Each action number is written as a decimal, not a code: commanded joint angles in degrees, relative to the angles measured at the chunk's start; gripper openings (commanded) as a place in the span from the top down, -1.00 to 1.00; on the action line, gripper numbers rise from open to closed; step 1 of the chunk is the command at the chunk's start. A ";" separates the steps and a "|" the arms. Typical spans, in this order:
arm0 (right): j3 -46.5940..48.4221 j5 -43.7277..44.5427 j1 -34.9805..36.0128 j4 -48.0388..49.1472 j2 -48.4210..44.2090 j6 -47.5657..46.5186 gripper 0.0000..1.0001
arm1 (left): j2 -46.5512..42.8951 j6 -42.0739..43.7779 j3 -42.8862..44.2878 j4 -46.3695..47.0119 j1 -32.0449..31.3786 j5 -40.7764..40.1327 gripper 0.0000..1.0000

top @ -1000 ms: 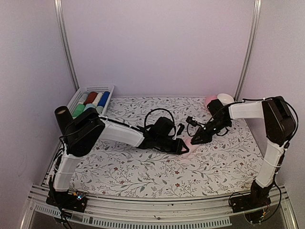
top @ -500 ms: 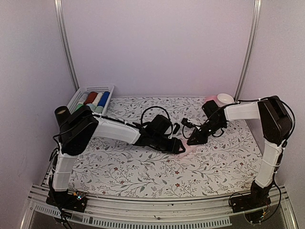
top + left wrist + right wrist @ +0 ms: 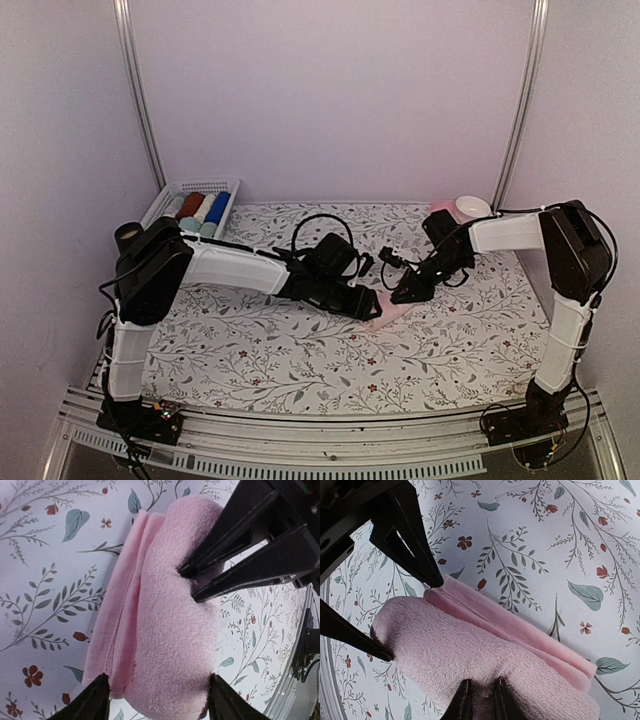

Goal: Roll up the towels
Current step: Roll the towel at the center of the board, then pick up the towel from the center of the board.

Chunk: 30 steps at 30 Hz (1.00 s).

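Since a second ago, the left claw (image 3: pixel 157 690) and the right claw (image 3: pixel 481 695) have shifted slightly left across the floral tabletop (image 3: pixel 250 370), and the left claw has spread. The pink towel (image 3: pixel 165 625) lies partly rolled near the tabletop's centre, with its folded layers exposed along one side. The left claw stands wide, its fingers straddling one end of the roll. The right claw is narrow, pinching the roll's thick outer fold.
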 commanded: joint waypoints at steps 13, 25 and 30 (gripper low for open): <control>-0.95 5.24 0.35 -1.52 3.17 -0.31 0.70 | 4.56 3.93 5.52 0.02 5.27 14.12 -0.94; -1.05 5.35 0.58 -1.51 3.15 -0.58 0.70 | 11.16 5.22 9.91 -4.37 5.38 21.34 -0.92; -1.12 5.62 0.69 -1.42 2.89 -0.67 0.70 | 13.83 4.52 10.69 -5.28 5.31 25.55 -0.79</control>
